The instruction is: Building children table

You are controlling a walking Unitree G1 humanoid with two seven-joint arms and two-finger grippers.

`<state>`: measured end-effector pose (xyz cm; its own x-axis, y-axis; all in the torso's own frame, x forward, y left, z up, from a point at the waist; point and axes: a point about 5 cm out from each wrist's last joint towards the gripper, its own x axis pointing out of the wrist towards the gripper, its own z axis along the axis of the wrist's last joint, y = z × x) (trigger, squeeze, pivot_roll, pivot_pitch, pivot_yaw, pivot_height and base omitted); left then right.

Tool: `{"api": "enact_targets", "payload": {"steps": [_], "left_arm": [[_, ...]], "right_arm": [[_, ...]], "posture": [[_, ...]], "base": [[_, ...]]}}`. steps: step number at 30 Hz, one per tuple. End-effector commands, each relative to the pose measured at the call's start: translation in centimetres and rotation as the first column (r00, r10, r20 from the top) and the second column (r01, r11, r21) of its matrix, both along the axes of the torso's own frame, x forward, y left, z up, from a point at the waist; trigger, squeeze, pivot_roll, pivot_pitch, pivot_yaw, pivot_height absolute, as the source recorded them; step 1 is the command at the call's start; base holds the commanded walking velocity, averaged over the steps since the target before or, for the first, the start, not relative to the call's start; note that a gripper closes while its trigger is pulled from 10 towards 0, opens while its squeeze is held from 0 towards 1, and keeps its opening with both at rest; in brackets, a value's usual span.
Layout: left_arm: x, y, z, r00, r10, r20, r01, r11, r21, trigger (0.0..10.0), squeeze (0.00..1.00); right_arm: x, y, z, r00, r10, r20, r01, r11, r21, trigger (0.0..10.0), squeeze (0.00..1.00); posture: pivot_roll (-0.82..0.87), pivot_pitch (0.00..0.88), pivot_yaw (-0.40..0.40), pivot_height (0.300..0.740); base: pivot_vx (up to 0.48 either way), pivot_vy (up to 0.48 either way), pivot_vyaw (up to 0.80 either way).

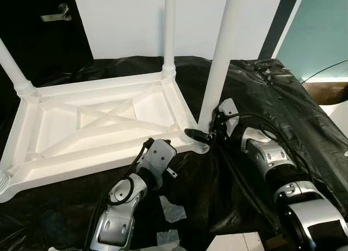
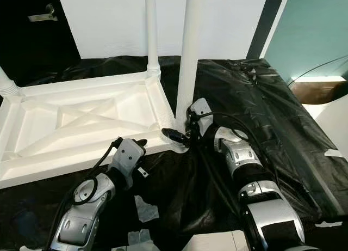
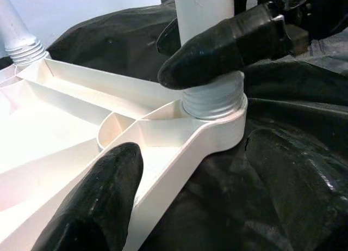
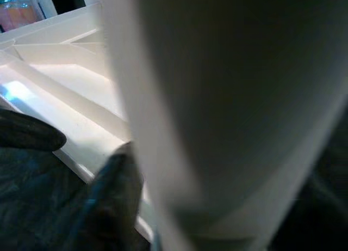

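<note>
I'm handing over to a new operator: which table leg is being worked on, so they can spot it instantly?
Find the upside-down white table top lying on the black sheet. At its near corner on the robot's right stands a white leg. Unlike the other legs, it has the right gripper shut around its threaded base.

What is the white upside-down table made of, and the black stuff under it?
The white upside-down children's table looks like moulded plastic: smooth, slightly glossy, with hollow ribs underneath and a threaded leg socket. The black crinkled sheet seems to be thin plastic film, since it wrinkles and shines.
</note>
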<state>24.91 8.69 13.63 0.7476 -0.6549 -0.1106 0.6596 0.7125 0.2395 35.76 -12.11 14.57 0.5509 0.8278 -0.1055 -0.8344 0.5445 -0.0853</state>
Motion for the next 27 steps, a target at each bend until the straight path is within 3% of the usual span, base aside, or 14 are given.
{"api": "enact_targets", "payload": {"steps": [1,8,9,10,11,14,15,21,23,24,25,27], "left_arm": [[0.5,0.4,0.1,0.995,0.102,0.021,-0.102,0.995,-0.014,10.0,0.0],[0.5,0.5,0.1,0.994,0.105,0.021,-0.104,0.994,-0.013,10.0,0.0],[0.5,0.5,0.1,0.994,0.104,0.021,-0.103,0.995,-0.012,10.0,0.0],[0.5,0.5,0.1,0.994,0.103,0.021,-0.103,0.995,-0.012,10.0,0.0],[0.5,0.5,0.0,0.995,0.102,0.02,-0.102,0.995,-0.011,10.0,0.0],[0.5,0.6,0.0,0.995,0.102,0.02,-0.102,0.995,-0.011,10.0,0.0],[0.5,0.6,-0.1,0.995,0.101,0.018,-0.101,0.995,-0.007,10.0,0.0],[0.5,0.7,-0.3,0.995,0.102,0.013,-0.102,0.995,-0.006,10.0,0.0],[0.5,0.7,-0.3,0.995,0.098,0.012,-0.098,0.995,-0.005,10.0,0.0],[0.5,0.7,-0.3,0.995,0.098,0.012,-0.098,0.995,-0.005,10.0,0.0],[0.7,0.8,-0.3,0.995,0.097,0.013,-0.097,0.995,-0.003,10.0,0.0],[0.7,0.9,-0.2,0.995,0.097,0.015,-0.097,0.995,-0.003,10.0,0.0]], "right_arm": [[-0.2,0.3,-0.6,0.999,0.043,-0.025,-0.044,0.999,-0.025,0.0,0.0],[-0.3,-0.1,-1.1,0.999,0.014,-0.036,-0.015,1.0,-0.023,0.0,0.0],[-0.3,-0.1,-1.2,0.999,0.004,-0.039,-0.005,1.0,-0.015,2.8,0.0],[-0.4,-0.1,-1.3,0.999,-0.002,-0.04,0.002,1.0,-0.009,2.8,0.0],[-0.4,-0.1,-1.4,0.999,-0.035,-0.037,0.034,0.999,-0.006,10.0,0.0],[-0.3,-0.2,-1.5,0.998,-0.057,-0.034,0.057,0.998,-0.006,10.0,0.0],[-0.1,-0.4,-2.0,0.986,-0.164,-0.02,0.163,0.986,-0.023,10.0,0.0],[-0.3,-0.5,-2.8,0.947,-0.319,-0.027,0.319,0.948,-0.017,10.0,0.0],[-0.6,-0.3,-3.5,0.91,-0.41,-0.057,0.411,0.912,0.001,10.0,0.0],[-0.6,-0.3,-3.5,0.91,-0.41,-0.057,0.411,0.912,0.001,10.0,0.0],[-0.9,-0.2,-4.0,0.863,-0.497,-0.084,0.499,0.866,0.002,10.0,0.0],[-1.2,0.0,-4.2,0.835,-0.542,-0.094,0.545,0.839,0.005,10.0,0.0]], "posture": [[0.16,0.0,-0.059,0.74],[0.15,0.0,-0.054,0.74],[0.15,0.0,-0.05,0.74],[0.15,0.0,-0.048,0.74],[0.14,0.0,-0.044,0.74],[0.14,0.0,-0.044,0.74],[0.14,0.0,-0.039,0.74],[0.13,0.0,-0.027,0.74],[0.12,0.0,-0.025,0.74],[0.12,0.0,-0.025,0.74],[0.12,0.0,-0.024,0.74],[0.12,0.0,-0.025,0.74]], "base": [[0.0,0.0,0.0],[0.0,0.0,0.0],[0.0,0.0,0.0],[0.0,0.0,0.0],[0.0,0.0,0.0],[0.0,0.0,0.0],[0.0,0.0,0.0],[0.0,0.0,0.0],[0.0,0.0,0.0],[0.0,0.0,0.0],[0.0,0.0,0.0],[0.0,0.0,0.0]]}}
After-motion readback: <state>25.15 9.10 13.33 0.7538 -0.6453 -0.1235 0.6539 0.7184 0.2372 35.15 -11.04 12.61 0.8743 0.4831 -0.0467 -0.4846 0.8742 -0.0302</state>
